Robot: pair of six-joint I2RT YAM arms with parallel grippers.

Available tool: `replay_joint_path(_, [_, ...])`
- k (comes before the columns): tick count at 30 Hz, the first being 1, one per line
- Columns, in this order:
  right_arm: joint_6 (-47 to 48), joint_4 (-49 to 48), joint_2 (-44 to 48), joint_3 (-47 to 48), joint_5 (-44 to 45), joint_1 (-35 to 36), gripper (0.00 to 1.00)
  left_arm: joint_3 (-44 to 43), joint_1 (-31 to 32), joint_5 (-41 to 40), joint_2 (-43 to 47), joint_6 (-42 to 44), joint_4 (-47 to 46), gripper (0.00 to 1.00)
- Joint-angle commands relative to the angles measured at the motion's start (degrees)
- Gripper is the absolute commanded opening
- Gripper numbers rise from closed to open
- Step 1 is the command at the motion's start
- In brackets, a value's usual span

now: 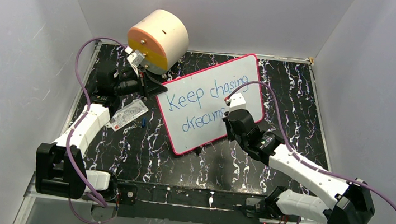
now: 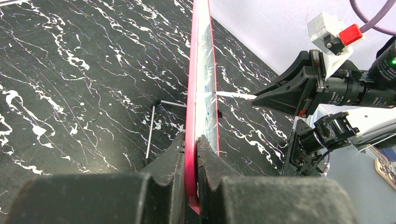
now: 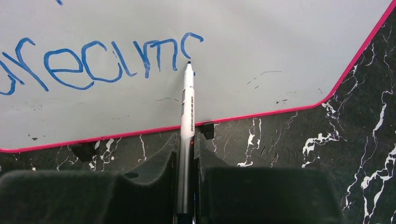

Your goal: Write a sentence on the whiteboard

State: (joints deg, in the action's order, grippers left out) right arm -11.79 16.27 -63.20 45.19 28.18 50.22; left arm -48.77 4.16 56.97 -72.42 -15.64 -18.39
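The whiteboard [image 1: 200,123], white with a pink-red border, stands tilted at the table's middle. Blue handwriting [image 1: 201,92] reads "Keep chasing" above "dreams", whose end is hidden by the right gripper. In the right wrist view the lower line [image 3: 93,60] ends in a part-drawn last letter. My left gripper [image 2: 190,140] is shut on the board's pink edge [image 2: 190,107]. My right gripper [image 3: 187,137] is shut on a white marker [image 3: 187,107], its tip on the board just below the last stroke. The marker also shows in the left wrist view [image 2: 233,95].
A cream and orange cylinder [image 1: 158,40] lies at the back left. A small white printed card [image 1: 128,113] lies on the black marbled table [image 1: 298,101] left of the board. A thin metal stand leg [image 2: 150,130] props the board. Grey walls enclose the table.
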Motion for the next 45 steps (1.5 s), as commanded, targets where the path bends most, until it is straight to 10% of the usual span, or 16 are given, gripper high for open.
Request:
replay_joint_path(1, [0.47,-3.66,-0.06,2.17,0.18,-0.07,0.00,1.14,1.69,-0.87,-0.89,5.83,4.60,0.00])
replay_joint_path(45, [-1.81,1.00,-1.63,0.22,-2.58,-0.32,0.00,1.05,1.65,-0.87,-1.06,5.71,4.48,0.00])
